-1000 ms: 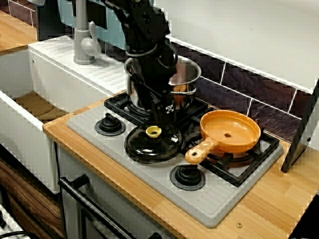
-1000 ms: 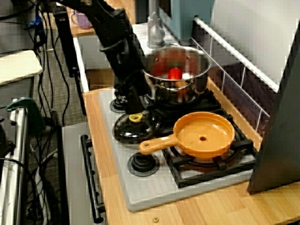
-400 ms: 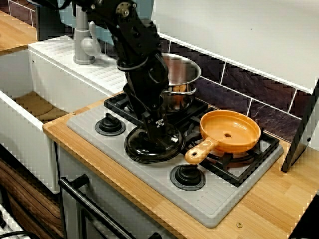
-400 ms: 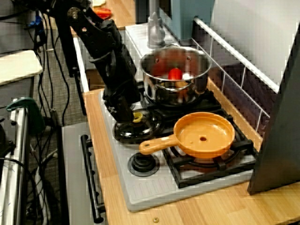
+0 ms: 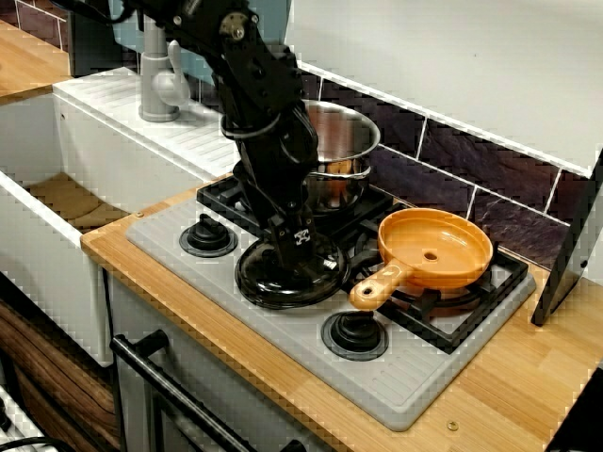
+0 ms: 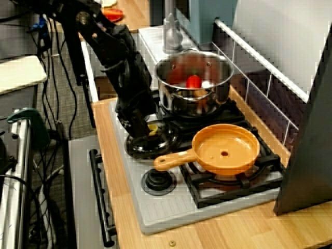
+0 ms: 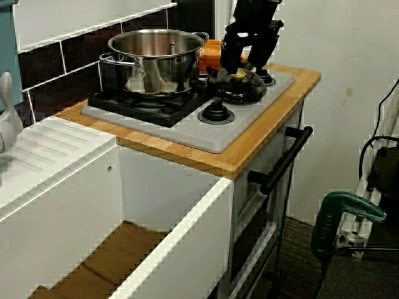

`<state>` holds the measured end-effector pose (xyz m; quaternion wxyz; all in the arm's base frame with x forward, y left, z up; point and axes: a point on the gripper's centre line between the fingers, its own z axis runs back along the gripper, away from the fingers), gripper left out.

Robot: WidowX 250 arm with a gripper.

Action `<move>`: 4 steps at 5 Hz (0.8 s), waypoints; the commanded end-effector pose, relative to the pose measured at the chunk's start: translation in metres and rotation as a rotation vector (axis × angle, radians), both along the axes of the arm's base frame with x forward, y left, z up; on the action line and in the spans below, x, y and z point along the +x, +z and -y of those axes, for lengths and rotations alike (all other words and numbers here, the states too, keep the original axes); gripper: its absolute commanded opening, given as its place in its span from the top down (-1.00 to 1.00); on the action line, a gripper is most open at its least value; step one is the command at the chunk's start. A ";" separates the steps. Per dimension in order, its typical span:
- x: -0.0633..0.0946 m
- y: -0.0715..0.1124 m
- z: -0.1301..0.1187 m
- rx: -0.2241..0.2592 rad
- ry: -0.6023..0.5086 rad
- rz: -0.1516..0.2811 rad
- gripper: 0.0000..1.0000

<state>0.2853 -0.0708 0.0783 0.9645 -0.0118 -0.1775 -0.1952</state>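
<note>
End effector [image 5: 298, 243]: sits low over the black lid [image 5: 283, 279], centre of your view with the sink at left. Its fingers [image 7: 232, 55] stand either side of the lid's yellow knob [image 7: 238, 76]; whether they pinch it or only bracket it, you cannot tell.
Lid: flat on the grey hob [image 5: 405, 377], lower centre of frame.
Steel saucepan [image 5: 344, 141]: just behind the lid on the rear grate, with a red piece [image 6: 193, 81] inside.
Orange frying pan [image 5: 435, 250]: right of the lid, handle end just beside its rim.
Black dial [image 5: 208, 235]: left of the lid.
Hob: resting on the wooden tabletop [image 5: 513, 386].
</note>
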 end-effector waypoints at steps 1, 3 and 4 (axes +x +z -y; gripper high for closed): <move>0.013 0.006 -0.001 0.002 0.007 0.036 -1.00; 0.011 0.002 0.002 -0.001 0.013 0.032 1.00; 0.009 0.000 0.001 0.009 0.017 0.036 1.00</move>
